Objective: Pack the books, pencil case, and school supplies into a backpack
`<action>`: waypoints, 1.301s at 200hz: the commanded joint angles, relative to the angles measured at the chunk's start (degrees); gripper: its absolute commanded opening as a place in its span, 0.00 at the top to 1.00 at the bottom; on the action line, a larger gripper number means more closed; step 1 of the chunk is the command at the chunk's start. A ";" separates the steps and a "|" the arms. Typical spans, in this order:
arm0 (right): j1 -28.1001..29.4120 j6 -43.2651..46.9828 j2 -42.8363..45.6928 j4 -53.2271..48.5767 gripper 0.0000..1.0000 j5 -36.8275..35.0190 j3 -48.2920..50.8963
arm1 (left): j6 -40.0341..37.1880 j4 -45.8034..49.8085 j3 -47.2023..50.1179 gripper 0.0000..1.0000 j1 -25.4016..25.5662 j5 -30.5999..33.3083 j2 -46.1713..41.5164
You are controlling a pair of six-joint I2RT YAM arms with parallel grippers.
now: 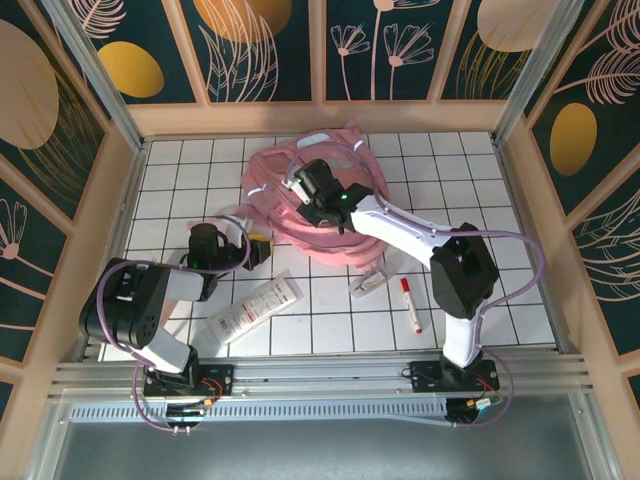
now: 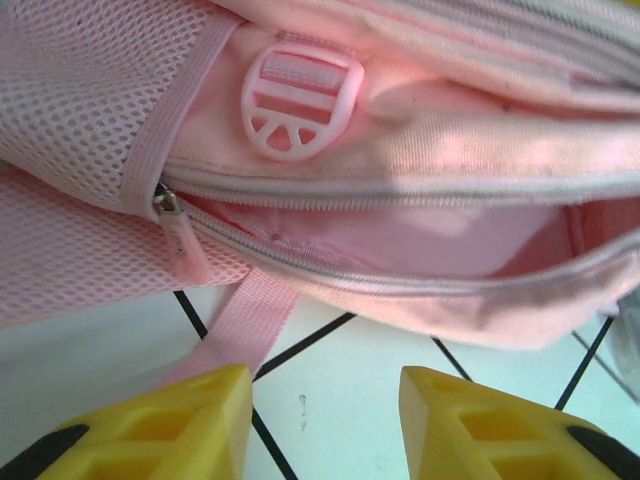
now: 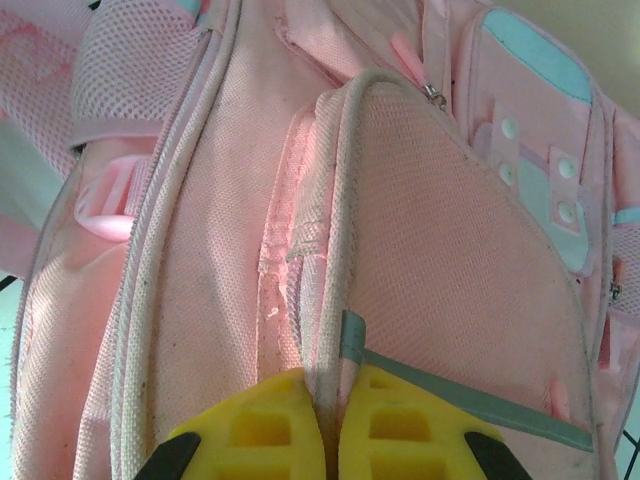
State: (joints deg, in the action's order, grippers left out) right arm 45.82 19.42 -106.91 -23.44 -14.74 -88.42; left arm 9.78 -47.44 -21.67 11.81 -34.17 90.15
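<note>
The backpack (image 1: 330, 215) lay on the table (image 1: 480, 200), toward 12 o'clock from its middle. One zip pocket (image 2: 400, 235) gaped along its near edge. My right gripper (image 3: 328, 420) sat on top of the backpack, jaws closed tight on the piped rim of a flap (image 3: 440, 250), with only that thin edge between the pads. My left gripper (image 2: 325, 400) stood at the backpack's 8 o'clock, facing the pocket. Its jaws were partly apart and empty, and a strap (image 2: 245, 320) lay just ahead of one finger. The white flat pack (image 1: 255, 308) rested at the backpack's 7 o'clock and the marker (image 1: 410, 305) at its 4 o'clock, neither packed yet.

I judged my right hold a slim one. A quick lift could pull the rim out of the pads and drop the flap. The soft bag might also drag across the tiles instead of opening. On the left, reaching forward could snag the strap or the zip pull (image 2: 170, 205), tugging the pocket shut.
</note>
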 commanded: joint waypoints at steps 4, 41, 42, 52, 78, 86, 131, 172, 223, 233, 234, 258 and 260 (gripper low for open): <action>-2.47 1.50 4.42 0.34 1.00 6.69 -3.21 | -5.19 -6.03 -1.72 0.54 1.50 -0.57 0.45; -4.77 1.69 5.30 -0.55 1.00 8.77 -4.30 | 10.92 -31.92 1.22 0.49 7.33 5.29 5.77; -4.86 1.68 5.31 -0.55 1.00 8.77 -4.26 | 11.12 -32.54 1.34 0.49 7.43 5.49 5.93; -5.50 1.64 5.61 -0.54 1.00 9.43 -3.92 | 11.01 -34.38 2.47 0.50 8.03 8.62 6.96; -6.92 3.21 6.52 -0.27 1.00 13.50 -2.33 | 10.66 -41.92 5.77 0.50 8.14 11.64 12.16; -6.91 4.94 7.54 1.12 1.00 14.22 -0.62 | 10.12 -42.27 6.30 0.50 8.14 11.92 13.43; -7.78 8.05 10.54 3.09 1.00 18.33 1.91 | 5.10 -49.77 6.87 0.49 9.71 8.35 20.89; -7.92 7.50 11.17 4.30 1.00 19.55 3.50 | -0.26 -47.75 4.91 0.51 10.04 5.54 20.17; -7.37 6.51 11.01 4.72 1.00 20.46 3.33 | -2.88 -39.81 1.62 0.51 11.30 11.75 20.37; -7.41 6.49 11.16 4.88 1.00 20.37 3.47 | -2.61 -40.41 1.86 0.49 11.30 13.74 21.10; -7.37 6.50 11.22 4.93 1.00 20.37 3.45 | -2.55 -40.52 1.88 0.49 11.30 13.94 21.20; -7.41 6.72 11.93 5.66 1.00 19.62 4.12 | -2.30 -41.19 2.35 0.48 11.30 16.97 22.82; -7.48 6.69 11.98 5.75 1.00 19.59 4.11 | -2.35 -41.05 2.34 0.48 11.30 16.91 22.86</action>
State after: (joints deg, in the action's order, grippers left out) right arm 37.91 26.26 -99.46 -25.28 2.72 -84.38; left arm 8.34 -87.74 -19.29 23.05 -20.53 111.02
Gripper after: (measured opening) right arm 0.065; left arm 0.516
